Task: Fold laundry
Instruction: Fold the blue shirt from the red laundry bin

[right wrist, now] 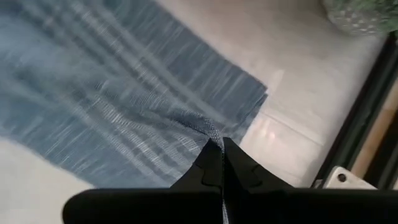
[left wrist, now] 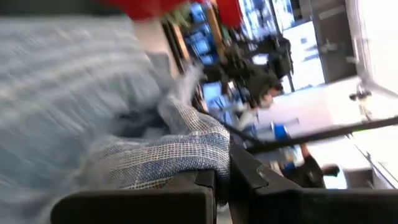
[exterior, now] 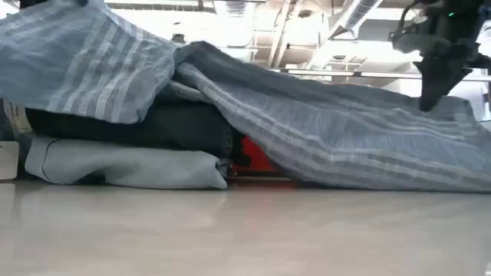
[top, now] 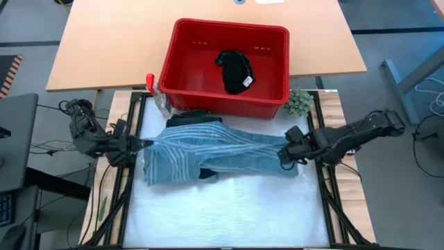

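A grey-blue striped garment (top: pixel 215 154) lies stretched across the table's middle, between my two grippers. In the low view it drapes over a pile of a dark navy piece (exterior: pixel 153 126) and a light blue piece (exterior: pixel 123 165). My left gripper (top: pixel 144 144) is shut on its left end. My right gripper (top: pixel 286 155) is shut on its right end. A black garment with a white tag (top: pixel 236 71) lies in the red basket (top: pixel 182 83). My left gripper pinches a bunched fold at the striped garment's left end (left wrist: pixel 199 152) between its two fingers, coming nearly level from the table's left. The cloth runs from there over the pile. My right gripper pinches the striped garment at its right-end edge (right wrist: pixel 208 132), close to a corner (right wrist: pixel 261 94). Its fingers slant down from the table's right. The cloth puckers toward the fingertips, and this end lies low by the table.
The red basket stands at the table's far side. A green fuzzy ball (top: pixel 300 102) lies beside its right corner, just behind my right arm. Black frame rails (top: pixel 326 187) run along both table sides. Bare white tabletop (top: pixel 222 215) fills the near half.
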`<state>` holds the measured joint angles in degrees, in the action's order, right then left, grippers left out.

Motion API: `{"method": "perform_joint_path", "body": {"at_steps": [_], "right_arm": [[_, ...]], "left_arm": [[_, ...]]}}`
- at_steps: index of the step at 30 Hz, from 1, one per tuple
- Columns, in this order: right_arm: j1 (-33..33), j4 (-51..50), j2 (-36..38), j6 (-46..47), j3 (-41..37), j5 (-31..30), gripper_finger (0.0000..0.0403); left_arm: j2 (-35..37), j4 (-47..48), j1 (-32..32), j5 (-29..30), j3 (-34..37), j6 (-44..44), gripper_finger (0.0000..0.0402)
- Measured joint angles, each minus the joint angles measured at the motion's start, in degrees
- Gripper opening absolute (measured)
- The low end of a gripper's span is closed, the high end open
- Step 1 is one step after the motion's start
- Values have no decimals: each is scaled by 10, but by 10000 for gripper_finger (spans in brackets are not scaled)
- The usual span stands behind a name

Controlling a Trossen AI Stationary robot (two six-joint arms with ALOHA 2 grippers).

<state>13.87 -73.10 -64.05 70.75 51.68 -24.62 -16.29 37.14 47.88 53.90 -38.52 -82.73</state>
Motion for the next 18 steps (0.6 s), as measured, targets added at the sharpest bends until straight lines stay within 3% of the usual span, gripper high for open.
{"method": "perform_joint_path", "body": {"at_steps": [5,9,12,18], "right_arm": [[-87,8,0,-50,0,-10,18],[-162,51,0,-129,0,-9,18],[-209,93,-6,-206,0,13,23],[-284,142,-51,-343,0,92,99]], "left_arm": [[24,126,0,78,0,-98,0],[25,224,0,83,1,-198,0],[24,246,0,79,4,-229,0],[24,250,0,68,4,-231,0]]}}
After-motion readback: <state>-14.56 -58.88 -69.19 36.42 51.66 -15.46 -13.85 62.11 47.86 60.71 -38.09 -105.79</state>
